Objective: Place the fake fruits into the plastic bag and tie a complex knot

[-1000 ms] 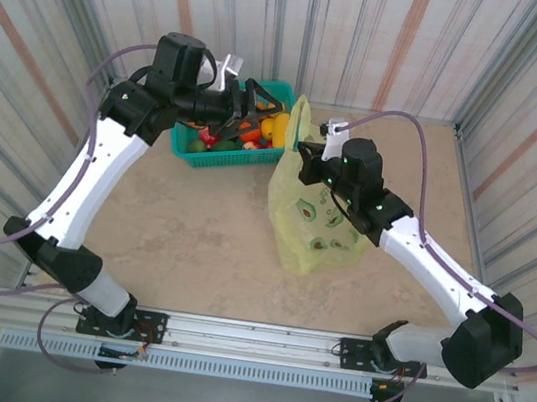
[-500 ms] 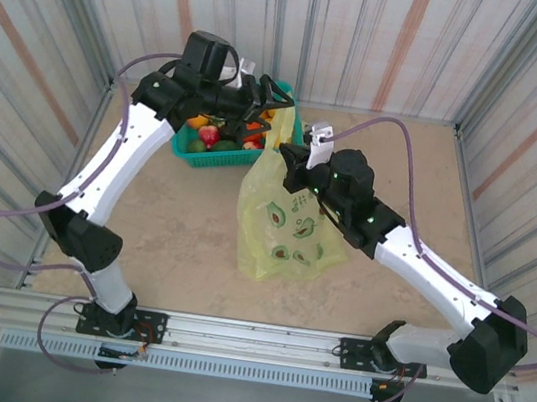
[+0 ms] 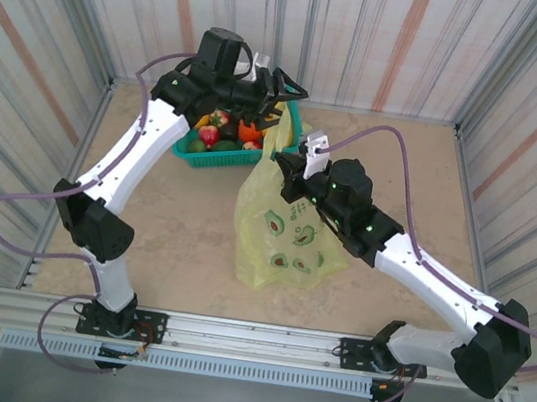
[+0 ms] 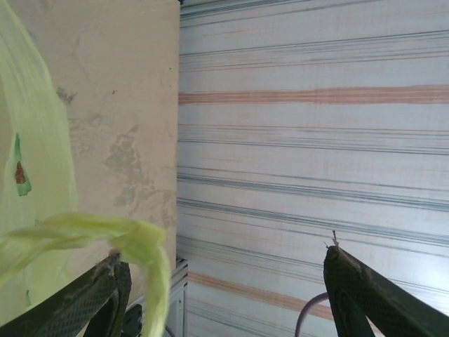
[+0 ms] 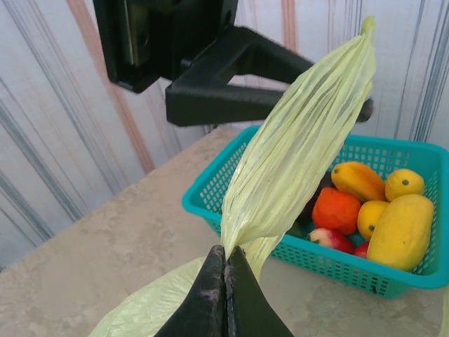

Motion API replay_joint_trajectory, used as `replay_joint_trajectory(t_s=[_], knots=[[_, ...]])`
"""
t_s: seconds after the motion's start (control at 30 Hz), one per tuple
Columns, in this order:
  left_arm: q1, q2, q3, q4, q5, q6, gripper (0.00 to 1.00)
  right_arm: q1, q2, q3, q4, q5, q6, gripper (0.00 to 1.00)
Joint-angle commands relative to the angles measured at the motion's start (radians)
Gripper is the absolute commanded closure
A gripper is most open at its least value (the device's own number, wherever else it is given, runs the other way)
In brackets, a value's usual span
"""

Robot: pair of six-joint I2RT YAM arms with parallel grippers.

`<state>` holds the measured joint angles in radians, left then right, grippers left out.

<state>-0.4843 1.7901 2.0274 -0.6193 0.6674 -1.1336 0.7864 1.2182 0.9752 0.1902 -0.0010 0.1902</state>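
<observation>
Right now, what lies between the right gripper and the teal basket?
In the right wrist view, the plastic bag's handle strip, pinched by the right gripper, rises before the teal basket.

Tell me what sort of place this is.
Likely a robot test cell: a left arm and right arm bolted to a rail, a table boxed in by striped panel walls, and a basket of fake fruits beside a plastic bag.

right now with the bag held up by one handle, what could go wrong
1. The right gripper pinches only a thin bunched strip of the plastic bag; a pull could slip or tear it.
2. The strip's upper part drapes beside one finger of the open left gripper, so closing may miss it.
3. The fake fruits lie in the basket, and the bag's mouth looks collapsed.
</observation>
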Motion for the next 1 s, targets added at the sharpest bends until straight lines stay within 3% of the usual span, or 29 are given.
replay_joint_trajectory(t_s=[0.0,0.17,0.53,0.77,0.97], knots=[[0.009,0.025,0.036,0.062,0.049,-0.041,0.26,0.012,-0.031,-0.012,0.011,-0.014,-0.034,1.00],[0.016,0.045,0.046,0.065,0.050,-0.054,0.29,0.020,-0.028,-0.010,0.005,-0.015,-0.044,1.00],[0.023,0.057,0.060,-0.029,0.014,0.018,0.59,0.028,-0.025,-0.019,-0.005,-0.006,-0.051,1.00],[0.007,0.058,0.056,-0.025,0.018,0.063,0.72,0.035,-0.032,-0.026,-0.009,-0.002,-0.055,1.00],[0.014,0.029,0.037,-0.004,0.001,0.112,0.90,0.033,-0.042,-0.020,-0.024,0.037,-0.046,1.00]])
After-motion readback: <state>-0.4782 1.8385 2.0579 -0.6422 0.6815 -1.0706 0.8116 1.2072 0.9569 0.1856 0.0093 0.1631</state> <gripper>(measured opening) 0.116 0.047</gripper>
